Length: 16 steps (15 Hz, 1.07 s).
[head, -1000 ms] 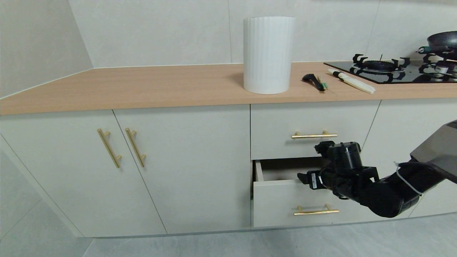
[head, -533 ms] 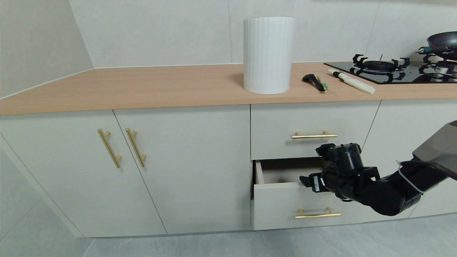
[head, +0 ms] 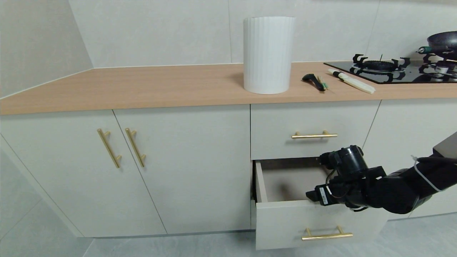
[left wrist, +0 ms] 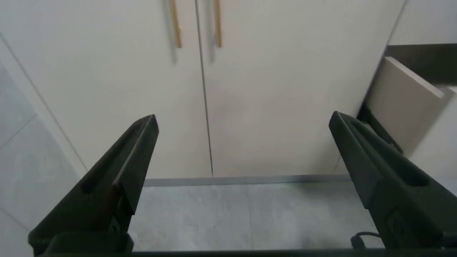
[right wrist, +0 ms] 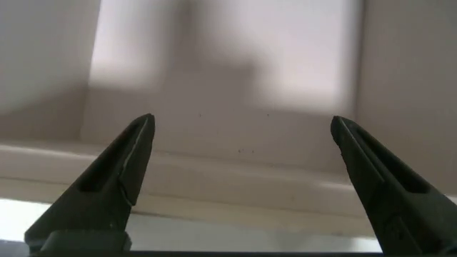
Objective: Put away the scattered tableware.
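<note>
On the wooden counter [head: 142, 85] lie a black utensil [head: 313, 80] and a long cream-coloured utensil [head: 353, 82], right of a tall white ribbed cylinder [head: 268, 55]. Below them the lower drawer [head: 285, 221] stands pulled out, and what I see of its inside is bare. My right gripper [head: 315, 195] sits at the top edge of the drawer's front panel, fingers spread open; in the right wrist view the gripper [right wrist: 243, 185] looks into the drawer's pale inside [right wrist: 228, 135]. My left gripper [left wrist: 243, 185] is open and holds nothing, low before the cabinet doors [left wrist: 285, 93].
A gas hob [head: 389, 69] with a dark pan [head: 442, 41] is at the counter's right end. The upper drawer [head: 314, 128] is shut. Two cabinet doors with gold handles [head: 121, 148] stand left of the drawers. Grey floor [head: 178, 246] lies below.
The lower drawer has slid farther out toward me. My right arm has drawn back with it, staying at the front panel's top edge.
</note>
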### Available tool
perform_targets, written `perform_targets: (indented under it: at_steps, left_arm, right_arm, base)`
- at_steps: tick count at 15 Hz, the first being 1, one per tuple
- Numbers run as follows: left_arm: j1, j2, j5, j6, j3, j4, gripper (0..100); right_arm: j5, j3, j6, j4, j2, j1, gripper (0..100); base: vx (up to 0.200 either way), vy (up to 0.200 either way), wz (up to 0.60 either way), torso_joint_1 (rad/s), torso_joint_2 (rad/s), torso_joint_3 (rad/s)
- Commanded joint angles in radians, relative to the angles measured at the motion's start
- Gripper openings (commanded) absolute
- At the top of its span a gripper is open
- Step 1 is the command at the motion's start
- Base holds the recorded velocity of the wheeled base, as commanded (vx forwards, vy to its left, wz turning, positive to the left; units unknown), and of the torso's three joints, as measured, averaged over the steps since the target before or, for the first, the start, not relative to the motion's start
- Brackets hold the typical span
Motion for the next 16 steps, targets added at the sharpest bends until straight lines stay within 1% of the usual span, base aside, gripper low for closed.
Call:
perform_targets:
  at_steps: [1,5,9,13,16]
  left_arm:
    - [0.000,0.000,0.000,0.000,0.000,-0.001,100]
    - [0.000,0.000,0.000,0.000,0.000,-0.001,100]
    - [0.000,0.000,0.000,0.000,0.000,-0.001,100]
    - [0.000,0.000,0.000,0.000,0.000,-0.001,100]
    - [0.000,0.000,0.000,0.000,0.000,-0.001,100]
  right_arm:
    - [0.001,-0.004,0.001,0.052,-0.053,0.023,100]
    - [0.001,-0.018,0.001,0.205,-0.108,0.063,100]
    - [0.000,-0.055,-0.004,0.445,-0.160,0.111,100]
    - [0.000,-0.058,-0.056,0.606,-0.175,0.157,100]
    - [0.000,-0.056,-0.088,0.701,-0.189,0.180,100]
  base:
    - [0.000,0.000,0.00,0.000,0.00,0.000]
    - [0.000,0.000,0.00,0.000,0.00,0.000]
    - [0.000,0.000,0.00,0.000,0.00,0.000]
    - [0.000,0.000,0.00,0.000,0.00,0.000]
    - [0.000,0.000,0.00,0.000,0.00,0.000]
